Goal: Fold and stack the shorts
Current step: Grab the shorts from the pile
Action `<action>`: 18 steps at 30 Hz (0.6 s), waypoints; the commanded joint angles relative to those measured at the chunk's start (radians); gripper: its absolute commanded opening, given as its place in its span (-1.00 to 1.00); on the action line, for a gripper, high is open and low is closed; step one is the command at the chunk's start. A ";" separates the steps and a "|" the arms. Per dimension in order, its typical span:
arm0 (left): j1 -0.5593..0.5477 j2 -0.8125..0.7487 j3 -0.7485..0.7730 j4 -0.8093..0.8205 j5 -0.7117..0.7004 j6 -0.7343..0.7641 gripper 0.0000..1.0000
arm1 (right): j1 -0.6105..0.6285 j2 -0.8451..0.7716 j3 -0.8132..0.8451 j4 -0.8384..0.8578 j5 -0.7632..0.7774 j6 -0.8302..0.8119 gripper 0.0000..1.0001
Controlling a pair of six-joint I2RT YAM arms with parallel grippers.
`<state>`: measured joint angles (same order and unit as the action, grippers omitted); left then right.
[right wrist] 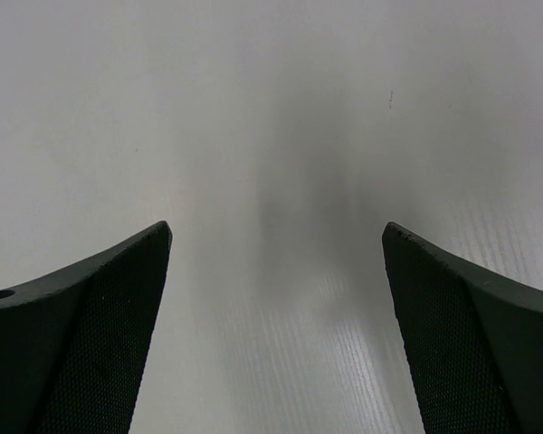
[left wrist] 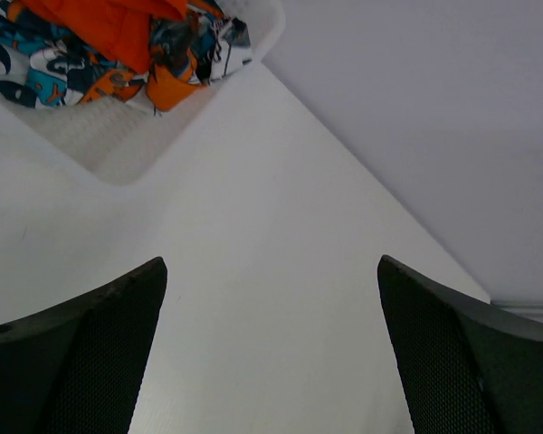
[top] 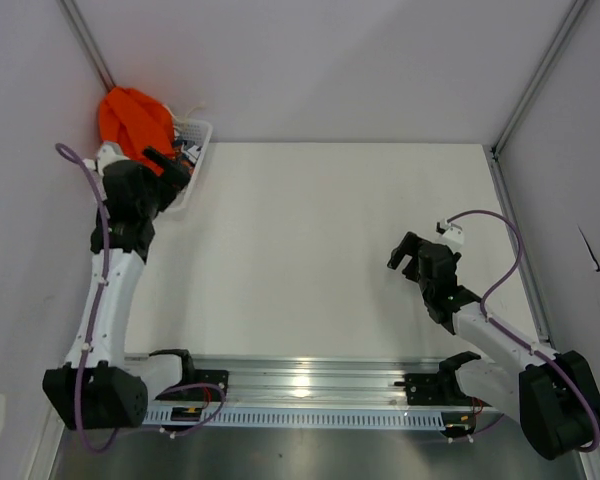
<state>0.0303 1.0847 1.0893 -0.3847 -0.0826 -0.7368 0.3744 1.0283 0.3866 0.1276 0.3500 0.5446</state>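
Observation:
The plain orange shorts [top: 132, 118] are heaped in the white mesh basket [top: 194, 163] at the table's far left corner. The patterned shorts [top: 185, 148] lie under them, mostly hidden. In the left wrist view the orange shorts [left wrist: 109, 23] and patterned shorts [left wrist: 36, 68] show at the top left. My left gripper [top: 170, 165] is open and empty, hovering by the basket's near rim; its fingers [left wrist: 81, 353] frame bare table. My right gripper [top: 408, 258] is open and empty over the right side of the table, far from the basket.
The basket's rim [left wrist: 90, 145] is just ahead of the left gripper. Grey walls enclose the white table [top: 310, 250] at the back and on both sides. A metal rail [top: 310, 385] carries the arm bases at the near edge.

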 commanded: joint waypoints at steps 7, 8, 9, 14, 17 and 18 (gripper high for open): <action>0.286 0.329 0.265 0.043 0.302 -0.137 0.84 | 0.004 -0.004 0.005 0.043 -0.016 -0.018 0.99; 0.287 0.377 0.279 0.052 0.303 -0.147 0.82 | 0.004 -0.007 0.002 0.049 -0.020 -0.018 0.99; 0.292 0.400 0.309 0.073 0.307 -0.162 0.79 | 0.004 -0.007 0.003 0.049 -0.023 -0.017 0.99; 0.295 0.573 0.466 0.121 0.264 -0.202 0.64 | 0.004 -0.004 0.003 0.044 -0.026 -0.014 0.99; 0.295 0.656 0.587 0.090 0.245 -0.196 0.50 | 0.004 -0.002 0.005 0.043 -0.023 -0.014 0.99; 0.295 0.702 0.633 0.073 0.236 -0.193 0.48 | 0.004 -0.004 0.005 0.043 -0.023 -0.012 0.99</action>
<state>0.3176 1.7271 1.6058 -0.3199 0.1619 -0.9085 0.3759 1.0306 0.3866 0.1402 0.3237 0.5411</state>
